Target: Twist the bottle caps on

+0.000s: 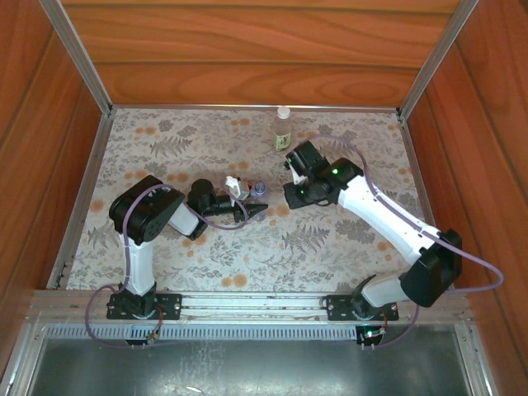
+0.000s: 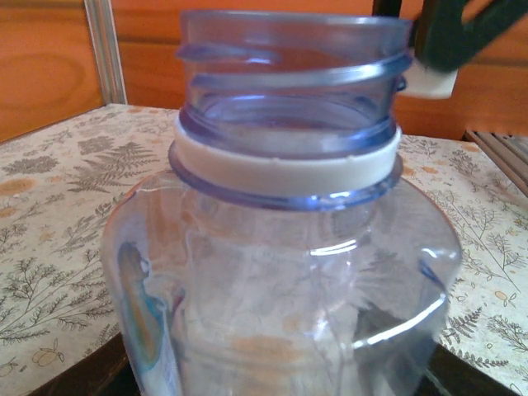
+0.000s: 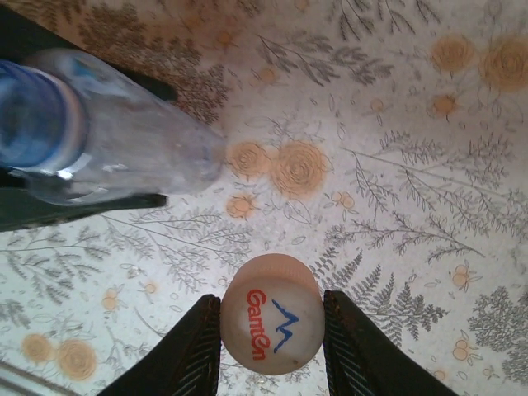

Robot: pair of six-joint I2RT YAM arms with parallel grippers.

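Near the middle of the top view, the left gripper (image 1: 252, 200) was clamped on the bluish bottle (image 1: 258, 190), its jaws about half open around the body. In the left wrist view that bottle filled most of the frame. Its threaded neck (image 2: 290, 78) was open and uncapped, a white ring (image 2: 280, 169) sat just below the threads, and dark fingers (image 2: 466, 375) showed at the lower corners on either side of the clear body. At the bottom centre of the right wrist view, the right gripper (image 3: 272, 326) pinched the pale cap (image 3: 266, 297) between two black ribbed fingers (image 3: 198, 351). The jaws were drawn in tight against its sides, and its flat top bore red "Ganten" lettering and a blue mark. The bottle lay in the upper left of that frame, its blue-tinted mouth at the left edge, well apart from the cap. In the upper right of the left wrist view, an edge of the cap showed between dark fingertips just beside the bottle's rim, not seated on it. At the upper centre of the top view, against the far edge of the floral tabletop (image 1: 165, 256), the labelled bottle (image 1: 283, 137) stood upright with a white top (image 1: 283, 111), clear of both arms. Whether that top was screwed down could not be told.
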